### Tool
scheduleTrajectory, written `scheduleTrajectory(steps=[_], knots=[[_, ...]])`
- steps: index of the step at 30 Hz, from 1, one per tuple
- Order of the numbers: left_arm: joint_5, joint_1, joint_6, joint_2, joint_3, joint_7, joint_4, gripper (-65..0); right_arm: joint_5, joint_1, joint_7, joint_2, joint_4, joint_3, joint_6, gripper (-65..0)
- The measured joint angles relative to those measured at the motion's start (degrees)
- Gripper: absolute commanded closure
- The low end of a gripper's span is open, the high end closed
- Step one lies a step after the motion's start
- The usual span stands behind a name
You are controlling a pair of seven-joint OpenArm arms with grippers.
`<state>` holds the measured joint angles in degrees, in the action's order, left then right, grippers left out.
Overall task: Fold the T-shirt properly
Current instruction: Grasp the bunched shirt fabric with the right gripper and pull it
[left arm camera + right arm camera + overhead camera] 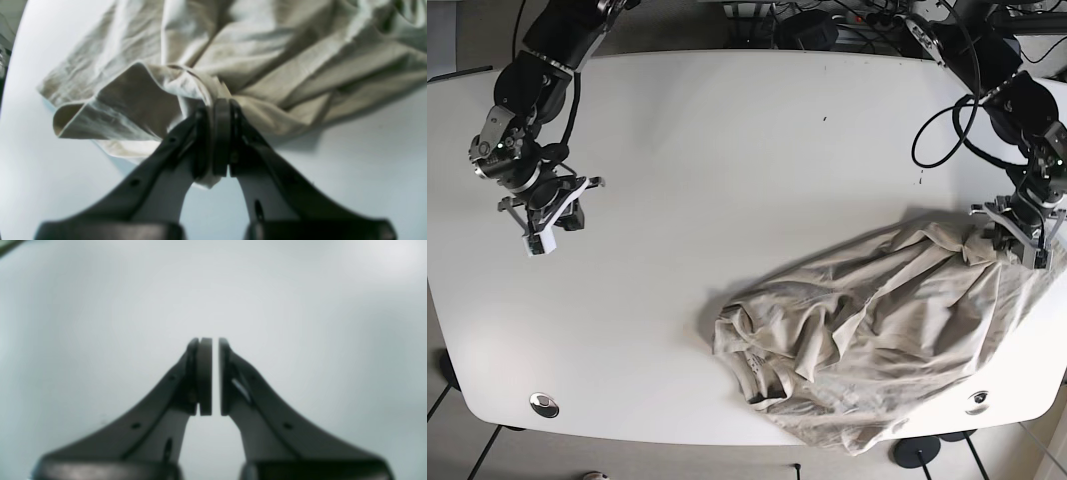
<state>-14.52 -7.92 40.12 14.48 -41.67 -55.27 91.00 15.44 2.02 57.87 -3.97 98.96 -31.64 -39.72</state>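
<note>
Left gripper (220, 133) fills the near foreground of its wrist view, fingers (222, 140) pressed together on a bunched fold of the T-shirt (267, 60), cloth squeezed between the pads and poking out below them. Beige shirt, heavily creased, fans away from the pinch across the white bench (367, 173).

Base view: T-shirt (867, 340) lies in a crumpled heap at the lower right of the bench (727, 150), 1 edge running up to my left gripper (1012, 235) near the right rim, some fabric hanging over the front edge. My right gripper (545, 215) is well apart from it on the far left, holding nothing; in its wrist view the right fingers (205, 376) sit nearly together with a thin gap, over bare bench.

Judgement: step in hand is spreading the shirt flat before any fold. To do it well:
- keep the left pinch firm, lift enough that the heap unrolls, not drags
- pull away from the pile, slow, so layers peel apart
- bring the right arm over to take a 2nd corner or hem, then tension between the 2 holds
- keep cloth on the bench, not off the front edge

Which part I hold, hem or sleeve, I can't tell; too bunched. Collar possibly at lower left of the heap.
</note>
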Motion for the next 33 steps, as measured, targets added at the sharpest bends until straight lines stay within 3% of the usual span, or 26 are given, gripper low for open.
scheduleTrajectory(steps=[1,4,6,8,11,13,18,22,24,27,33], knots=[[-0.3,1.5,0.0,0.0,-0.5,-0.1,0.0,0.0,-0.3,-0.2,-0.8,0.4,0.0,1.0,0.04,-7.8],[-1.3,4.3,0.0,0.0,-2.7,0.1,0.7,0.0,-0.2,2.3,-5.5,0.2,-2.6,9.9,-0.09,-31.9],[-1.7,6.9,0.0,0.2,-4.0,0.6,1.5,0.0,-0.2,5.8,-9.7,0.3,-7.4,14.1,-0.24,-43.1],[-1.6,10.7,0.0,0.2,-4.6,0.6,3.9,0.0,-0.2,8.9,-12.9,0.1,-13.1,17.4,-0.17,-48.2],[-1.9,18.0,0.0,0.0,-5.1,0.6,7.5,0.0,-0.5,13.1,-18.9,-0.2,-23.1,23.5,-0.13,-49.6],[-4.5,23.8,0.0,-1.0,-9.4,0.8,9.1,0.0,-0.4,14.4,-23.0,-0.2,-26.9,27.1,-0.15,-49.6],[-4.8,31.3,0.0,-2.5,-15.8,-0.1,8.9,0.0,-0.4,15.0,-27.8,-0.8,-29.8,33.5,0.09,-49.9],[-4.9,32.7,0.0,-2.3,-16.8,0.4,8.9,0.0,-0.5,15.6,-30.3,-2.6,-29.8,40.5,0.13,-49.9],[-4.9,32.5,0.0,-2.3,-16.8,0.5,8.9,0.0,-0.9,16.7,-31.1,-2.6,-30.6,43.0,3.17,-50.1],[-4.9,32.6,0.0,-2.2,-18.3,0.6,9.0,0.0,-5.7,20.1,-37.0,-2.2,-35.4,45.7,5.79,-50.1],[-4.9,33.8,0.0,-2.1,-19.4,0.4,9.1,0.0,-15.9,24.3,-47.1,2.9,-49.6,46.7,6.38,-50.1]])
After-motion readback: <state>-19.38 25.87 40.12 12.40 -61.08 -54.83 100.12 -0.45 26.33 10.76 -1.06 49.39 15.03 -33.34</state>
